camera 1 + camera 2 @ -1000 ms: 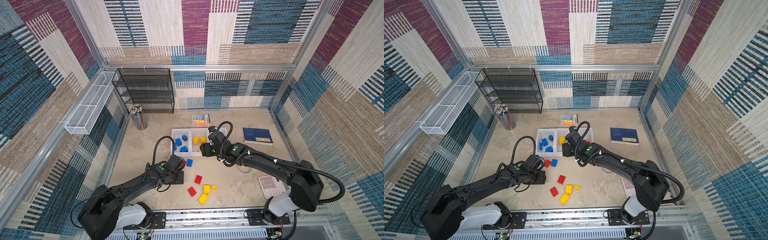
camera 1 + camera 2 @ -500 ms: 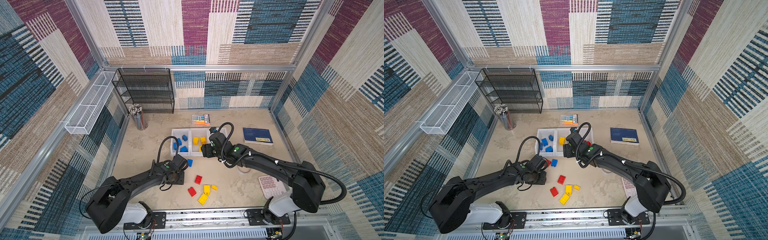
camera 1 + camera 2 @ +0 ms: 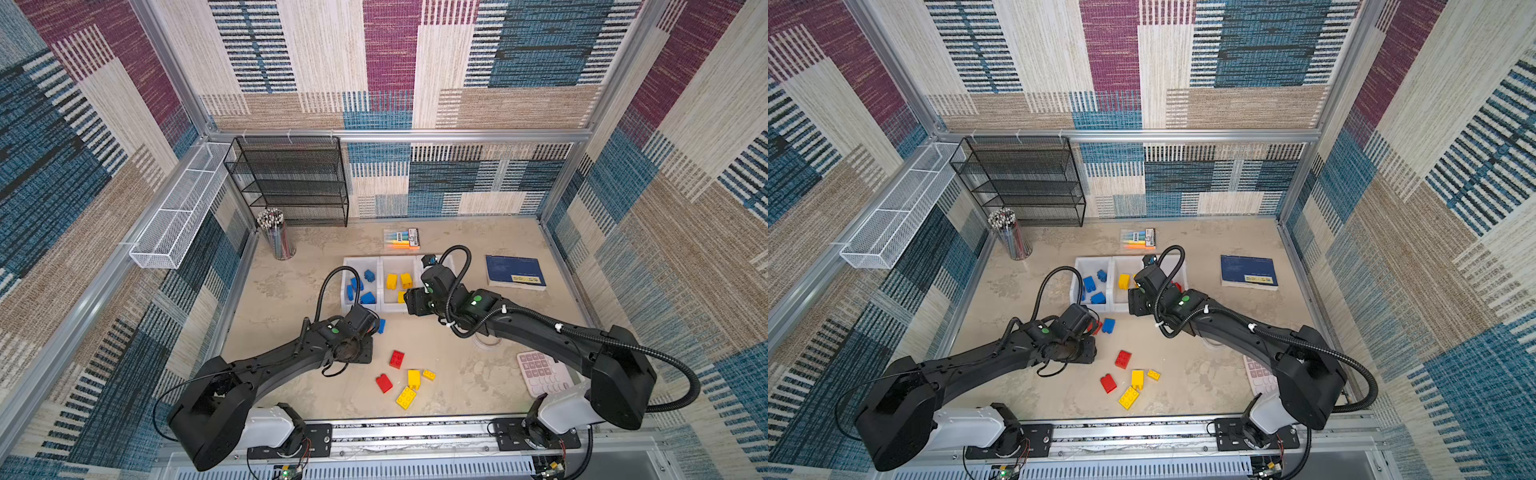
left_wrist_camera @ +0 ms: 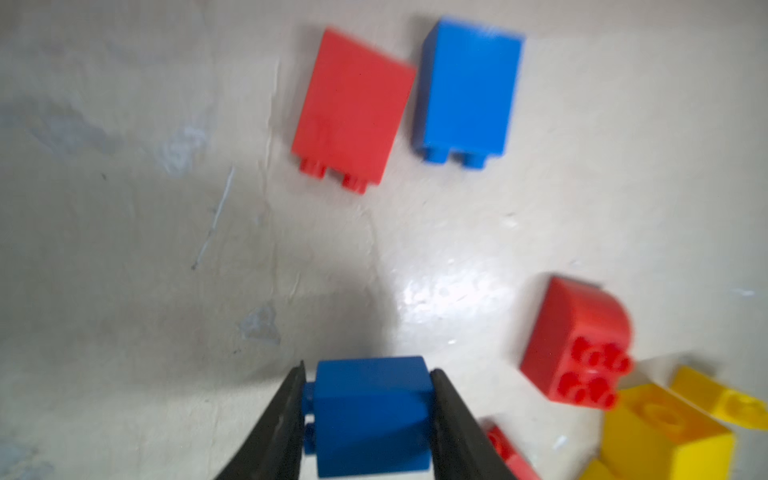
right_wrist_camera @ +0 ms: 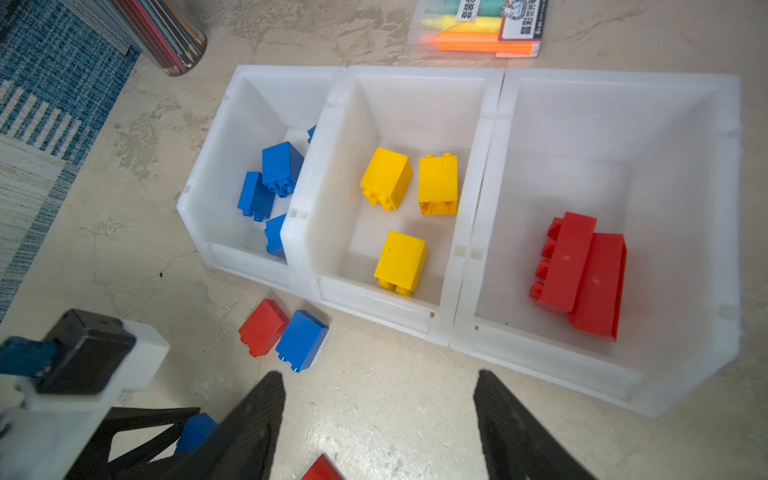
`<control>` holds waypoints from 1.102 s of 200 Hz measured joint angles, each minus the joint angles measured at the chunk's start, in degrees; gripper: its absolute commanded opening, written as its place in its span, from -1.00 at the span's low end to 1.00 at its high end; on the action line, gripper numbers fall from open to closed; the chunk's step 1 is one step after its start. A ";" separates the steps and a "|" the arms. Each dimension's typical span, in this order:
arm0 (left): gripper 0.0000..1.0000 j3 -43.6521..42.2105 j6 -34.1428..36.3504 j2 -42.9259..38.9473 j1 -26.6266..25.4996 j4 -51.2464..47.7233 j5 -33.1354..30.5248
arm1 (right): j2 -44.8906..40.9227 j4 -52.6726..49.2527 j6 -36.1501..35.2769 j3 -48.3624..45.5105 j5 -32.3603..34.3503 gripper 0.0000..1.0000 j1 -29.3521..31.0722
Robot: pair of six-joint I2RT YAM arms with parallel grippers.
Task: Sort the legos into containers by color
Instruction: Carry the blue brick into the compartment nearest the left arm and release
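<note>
Set against a second ago, we find the left arm's wrist edged slightly toward the bins and the left gripper [image 4: 368,372] drawn in from a wider gap. Its jaws now press both sides of a small blue brick [image 4: 370,419], clamped on it low over the table [image 3: 291,291], a little in front of the containers [image 5: 494,87]; we cannot tell whether the brick is off the surface. The right gripper [image 5: 379,376] sits about where it was, jaws well apart with nothing between them, above bare table just before the front lips. The loose legos lie as before: a red brick [image 5: 264,326] and a second blue brick [image 5: 301,338] lie side by side just in front of the row, and nearer the robot's base we see two loose red bricks [image 3: 397,359] and three loose yellow bricks [image 3: 414,379]. The three white containers stand joined in a row. The left bin [image 5: 266,72], on the left arm's side, holds only blue bricks [image 5: 282,166]; we count at least four, some partly hidden by its wall. The middle bin [image 5: 415,72] holds three yellow bricks [image 5: 386,178], two near the back and one nearer the front lip. The right bin [image 5: 623,79] holds two long red bricks [image 5: 598,286], lying flat, side by side and touching, toward its front.
</note>
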 measured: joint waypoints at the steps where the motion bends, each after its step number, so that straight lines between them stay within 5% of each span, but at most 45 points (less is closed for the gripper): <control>1: -0.18 0.33 0.17 -0.04 0.13 0.00 -0.04 | -0.04 0.00 0.00 0.00 0.00 0.50 -0.02; 33: -0.18 8.39 4.42 2.01 5.49 0.48 0.28 | -1.38 -0.04 0.00 -0.42 0.15 0.49 -0.26; 69: -0.18 21.20 10.40 12.20 13.60 0.44 1.88 | -4.15 -0.42 0.04 -1.62 0.81 0.49 -0.37; 111: -0.16 32.74 14.56 23.96 17.35 -0.70 3.54 | -8.96 -1.46 1.55 -4.81 2.34 0.49 -0.37; 169: 0.22 36.17 15.80 29.20 18.67 -1.75 4.98 | -14.38 -3.67 3.50 -8.63 3.61 0.51 -0.37; 220: 0.27 35.12 15.80 26.88 18.88 -1.46 4.96 | -15.23 -4.26 4.52 -9.20 4.04 0.51 -0.37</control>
